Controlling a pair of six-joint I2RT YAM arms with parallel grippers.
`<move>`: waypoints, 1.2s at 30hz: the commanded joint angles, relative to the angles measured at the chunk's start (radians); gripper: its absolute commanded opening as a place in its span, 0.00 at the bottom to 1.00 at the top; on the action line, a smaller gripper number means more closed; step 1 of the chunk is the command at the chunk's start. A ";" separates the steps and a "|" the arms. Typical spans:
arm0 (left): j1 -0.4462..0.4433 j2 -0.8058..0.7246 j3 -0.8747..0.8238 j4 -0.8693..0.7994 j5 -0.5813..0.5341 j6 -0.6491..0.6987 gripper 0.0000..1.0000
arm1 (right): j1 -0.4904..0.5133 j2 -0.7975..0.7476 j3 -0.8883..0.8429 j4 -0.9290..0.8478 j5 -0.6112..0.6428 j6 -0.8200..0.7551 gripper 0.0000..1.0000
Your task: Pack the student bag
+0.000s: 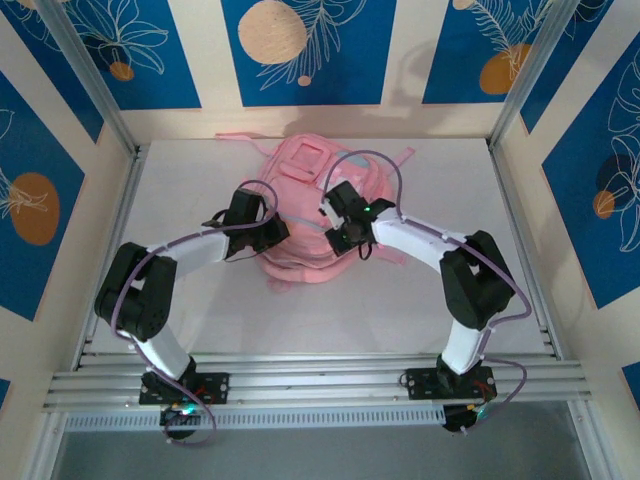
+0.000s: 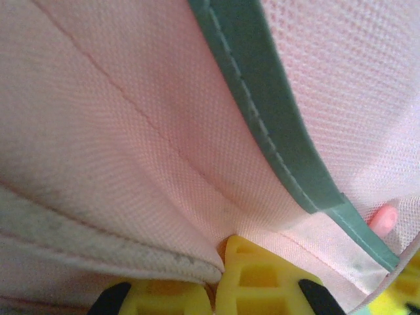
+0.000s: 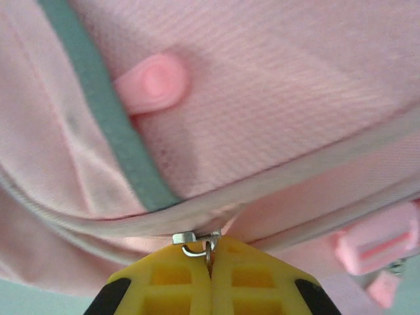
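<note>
Pink student bag [image 1: 305, 215] lengthwise seemingly near-to-far, left claw [image 2: 216, 289] pinching fabric, right claw [image 3: 210, 279] gripping zip pull [image 3: 197, 244]

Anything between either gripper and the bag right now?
Nothing visible. The left gripper is shut on a fold of the bag, and the right gripper is shut on the bag's metal zipper pull.

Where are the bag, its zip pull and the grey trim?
bag [image 1: 300, 200]: top view, bare pink fabric mid-bag.
zip pull [image 3: 197, 246]: right wrist view, its metal ring.
grey trim [image 2: 272, 125]: left wrist view, middle of the band.
</note>
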 commanded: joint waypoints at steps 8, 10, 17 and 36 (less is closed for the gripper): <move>0.010 -0.009 0.016 -0.137 -0.057 0.098 0.32 | -0.087 -0.061 0.045 0.040 0.071 -0.021 0.20; 0.010 -0.014 0.054 -0.165 -0.043 0.131 0.77 | -0.087 -0.102 0.014 0.078 -0.006 -0.003 0.48; 0.012 -0.046 0.224 -0.349 -0.152 0.352 1.00 | -0.171 -0.282 -0.197 0.277 0.026 0.153 1.00; 0.130 -0.373 -0.307 0.284 -0.824 0.867 1.00 | -0.517 -0.366 -0.836 1.224 0.118 0.051 0.99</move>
